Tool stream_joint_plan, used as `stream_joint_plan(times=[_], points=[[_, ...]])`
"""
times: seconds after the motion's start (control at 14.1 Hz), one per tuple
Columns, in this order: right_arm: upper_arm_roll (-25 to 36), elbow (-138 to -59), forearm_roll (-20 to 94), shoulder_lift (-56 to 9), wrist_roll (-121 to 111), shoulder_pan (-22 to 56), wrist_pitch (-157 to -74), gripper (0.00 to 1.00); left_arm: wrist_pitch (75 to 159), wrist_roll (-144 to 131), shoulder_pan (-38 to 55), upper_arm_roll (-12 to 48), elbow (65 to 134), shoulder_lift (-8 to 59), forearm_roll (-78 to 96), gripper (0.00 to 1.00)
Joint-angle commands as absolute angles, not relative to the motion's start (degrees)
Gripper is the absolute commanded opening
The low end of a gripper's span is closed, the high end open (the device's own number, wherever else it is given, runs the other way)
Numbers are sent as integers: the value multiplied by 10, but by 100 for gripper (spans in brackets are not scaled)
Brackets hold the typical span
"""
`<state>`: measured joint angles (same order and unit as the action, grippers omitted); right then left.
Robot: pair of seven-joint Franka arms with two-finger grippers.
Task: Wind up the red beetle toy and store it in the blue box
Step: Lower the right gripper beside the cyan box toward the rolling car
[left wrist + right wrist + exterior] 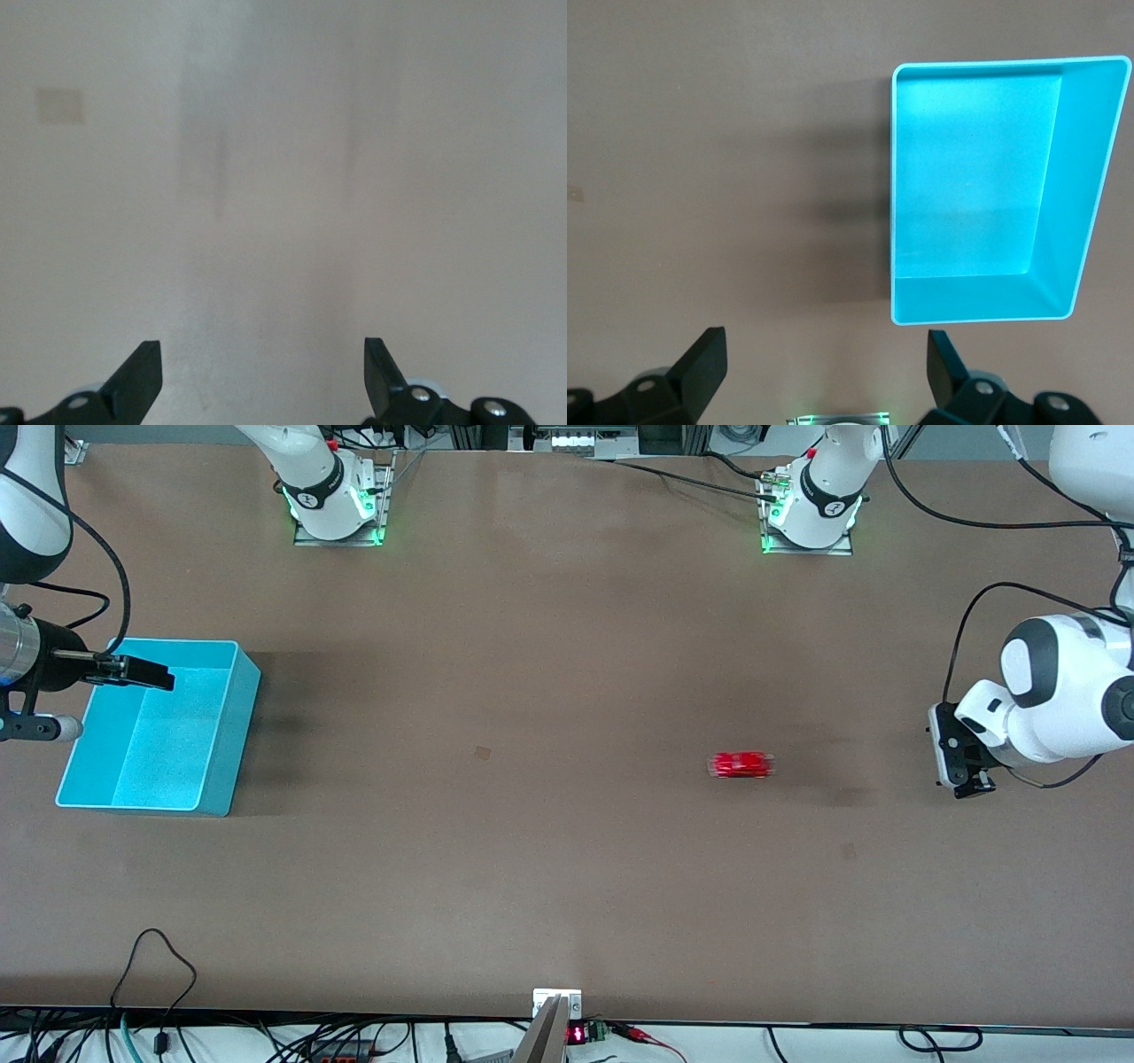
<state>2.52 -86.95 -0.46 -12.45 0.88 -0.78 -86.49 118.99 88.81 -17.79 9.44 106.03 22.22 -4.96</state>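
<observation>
Tiny glossy red beetle toy [741, 764] sits on the worktop [549, 691], near the wide-open, empty left tool [970, 784]; right tool [142, 674], equally spread and empty, hangs over the cyan plastic open-top box [221, 779].

No text, label, brand or number can be read anywhere. The rings around the two arm bases [316, 496] [828, 500] carry small dark marks, too small to make out. A small device [577, 1034] at the table's near edge shows a red lit display, its characters illegible.
</observation>
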Motion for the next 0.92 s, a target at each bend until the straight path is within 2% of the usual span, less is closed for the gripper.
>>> stream_joint_plan(times=[0.0, 0.28, 0.85], points=[[22, -885, 3, -120, -15, -10, -862, 100, 1105, 846, -160, 106, 989, 228, -57, 100], [18, -895, 11, -120, -23, 2, -879, 100, 1028, 803, -128, 106, 934, 229, -68, 100], [6, -1095, -1, -88, -372, 7, -1024, 100, 862, 623, -120, 110, 816, 224, -76, 100]])
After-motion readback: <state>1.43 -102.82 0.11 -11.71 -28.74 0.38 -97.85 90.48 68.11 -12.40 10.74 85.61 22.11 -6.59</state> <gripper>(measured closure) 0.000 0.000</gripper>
